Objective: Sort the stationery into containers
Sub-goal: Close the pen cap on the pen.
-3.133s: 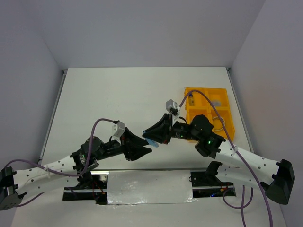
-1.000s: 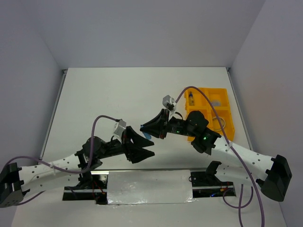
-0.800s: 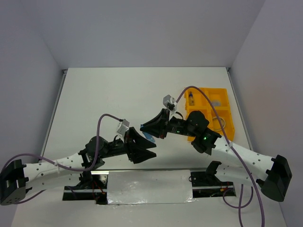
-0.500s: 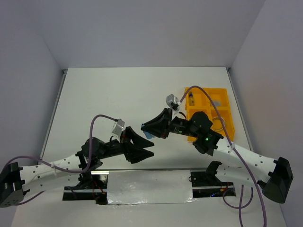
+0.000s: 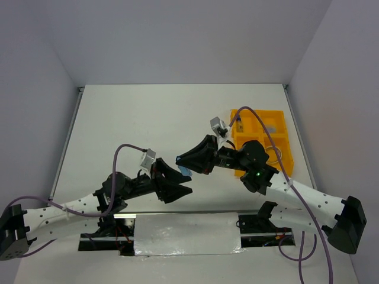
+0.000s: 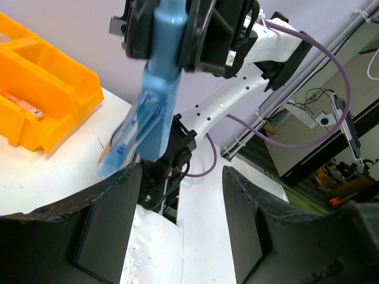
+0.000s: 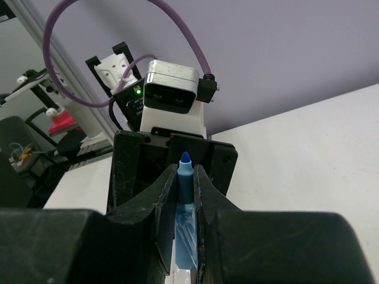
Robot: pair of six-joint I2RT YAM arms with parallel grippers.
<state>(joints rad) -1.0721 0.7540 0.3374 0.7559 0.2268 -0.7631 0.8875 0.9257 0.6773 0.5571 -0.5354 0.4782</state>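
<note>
- White table (image 5: 154,118) spreads wide under both grippers.
- Right gripper (image 7: 186,174) is clamped on the blue pen-like piece (image 6: 159,71), held aloft, its free end toward the left gripper (image 6: 180,177), whose fingers stand apart.
- I judge it light, stiff, slick; take the free barrel end.
- Yellow-orange tray (image 6: 56,89) sits behind the right gripper; mind its walls.

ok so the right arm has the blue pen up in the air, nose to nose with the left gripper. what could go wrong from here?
1. The blue pen is pinched only between the narrow fingers of the right gripper, with much of it sticking out free, so it could pivot or slip.
2. The open left gripper sits very close, so the fingers may clash.
3. The purple cable loops over the yellow-orange tray and might snag.
</note>
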